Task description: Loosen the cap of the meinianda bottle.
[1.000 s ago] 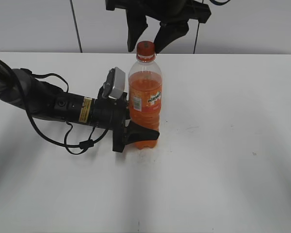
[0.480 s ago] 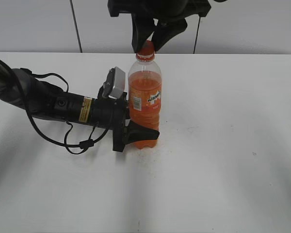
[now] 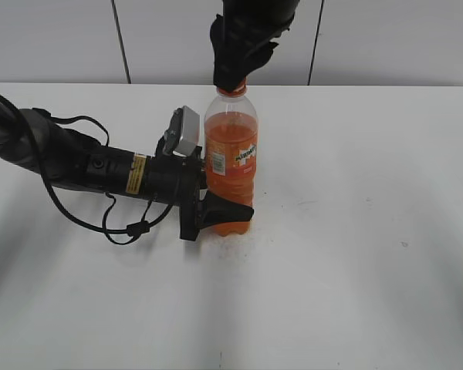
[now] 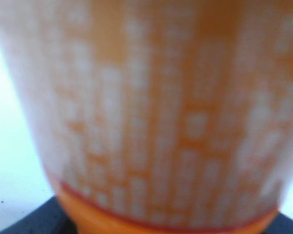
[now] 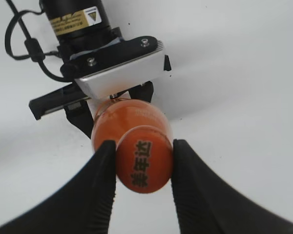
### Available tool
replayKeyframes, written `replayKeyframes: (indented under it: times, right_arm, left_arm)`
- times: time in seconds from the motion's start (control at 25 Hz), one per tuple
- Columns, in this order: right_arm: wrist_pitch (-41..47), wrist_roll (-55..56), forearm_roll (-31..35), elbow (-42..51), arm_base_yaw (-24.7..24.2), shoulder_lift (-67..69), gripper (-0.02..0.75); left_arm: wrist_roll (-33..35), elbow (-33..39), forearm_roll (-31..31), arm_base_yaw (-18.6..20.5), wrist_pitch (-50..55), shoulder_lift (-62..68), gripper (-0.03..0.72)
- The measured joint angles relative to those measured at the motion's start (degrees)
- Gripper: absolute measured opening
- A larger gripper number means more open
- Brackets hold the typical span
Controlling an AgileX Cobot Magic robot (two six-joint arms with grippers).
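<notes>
Exterior view showed that the right gripper (image 3: 233, 77) had come down onto the top of the meinianda bottle (image 3: 231, 162). One second before, its two dark fingers were spread apart on either side of the cap, and half a second before they were already narrower around it. At this moment they covered the cap almost fully, so that only the orange neck ring was visible under them. I judged that the approach was finished and the grasp on the cap was made, and the turning was already under way.

The right wrist view gave the clearer relation. The cap (image 5: 144, 165) sat between the two black fingers (image 5: 101, 180), with its printed top facing the camera. Both fingers lay against its ribbed side, one on each side, with no gap that I could see, so the right gripper was closed narrowly on the cap.

The left gripper (image 3: 216, 212) had not moved across the three exterior pictures. It was held sideways a little above the white table (image 3: 355, 231) and clamped the lower part of the bottle, which stood upright. In the left wrist view the blurred orange label filled most of the frame, with the dark fingers showing at the bottom corners.
</notes>
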Motion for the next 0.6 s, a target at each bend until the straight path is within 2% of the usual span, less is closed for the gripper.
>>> replayKeyframes:
  times: [0.28, 0.6]
  right_arm:
    - [0.1, -24.2, 0.1, 0.0, 0.0, 0.0, 0.266]
    - [0.3, -32.7, 0.2, 0.1, 0.1, -0.4, 0.266]
  left_arm:
    - [-0.3, -0.1, 0.3, 0.0, 0.1, 0.0, 0.4]
    - [-0.4, -0.1, 1.8, 0.1, 0.0, -0.1, 0.4]
